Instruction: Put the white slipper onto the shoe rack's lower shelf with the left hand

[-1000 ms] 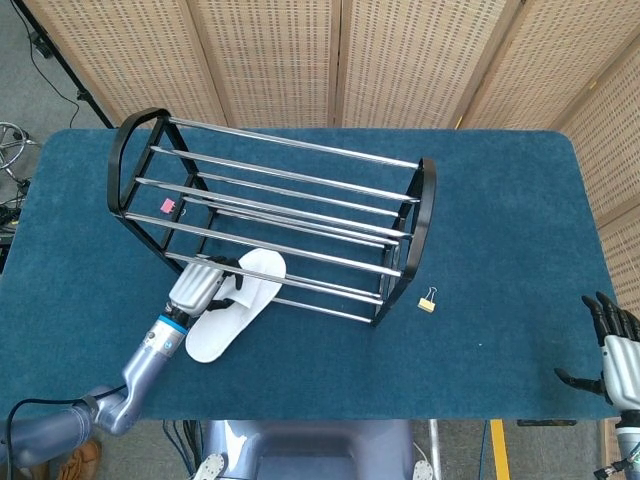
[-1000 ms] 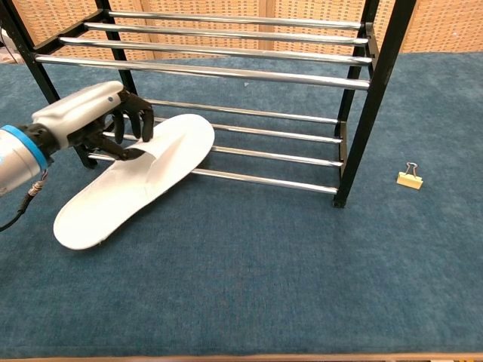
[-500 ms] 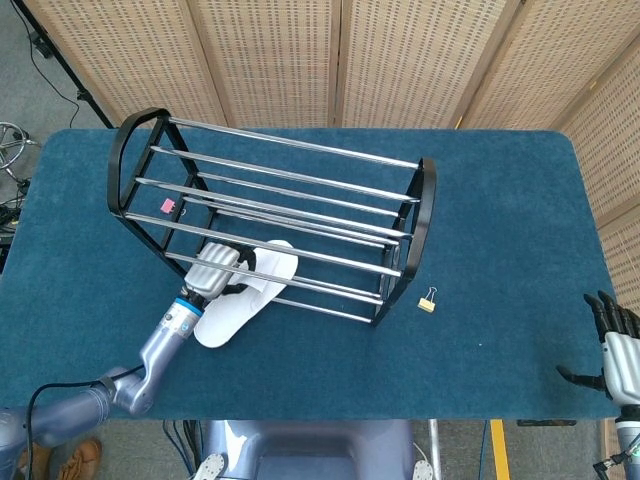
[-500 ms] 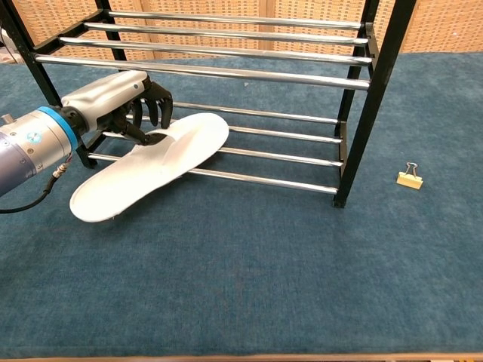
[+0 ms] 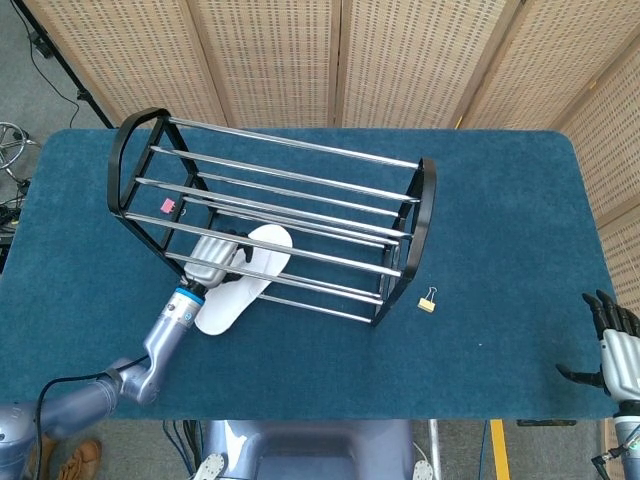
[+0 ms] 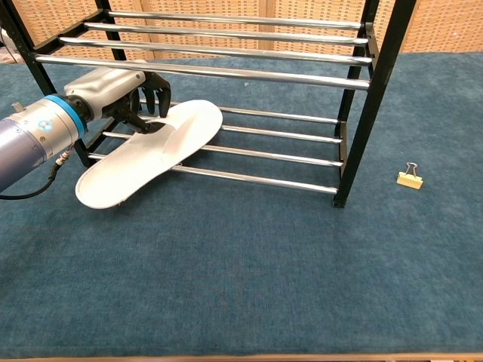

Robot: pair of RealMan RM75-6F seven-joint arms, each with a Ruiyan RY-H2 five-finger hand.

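Note:
A white slipper [image 6: 147, 151] [image 5: 245, 276] lies tilted, its toe end over the lower shelf bars of the black and chrome shoe rack [image 6: 355, 113] [image 5: 420, 215] and its heel sticking out over the front bar. My left hand [image 6: 128, 94] [image 5: 212, 258] grips the slipper's strap near the rack's left end. My right hand [image 5: 612, 340] hovers at the table's right front corner, fingers spread, holding nothing.
A small gold binder clip [image 6: 409, 178] [image 5: 428, 300] lies on the blue cloth to the right of the rack. A pink clip lies on the cloth at the rack's left end. Wicker screens stand behind the table.
My left hand has carried the slipper further into the rack, so its toe now lies deeper over the lower bars. The right hand has stayed put.

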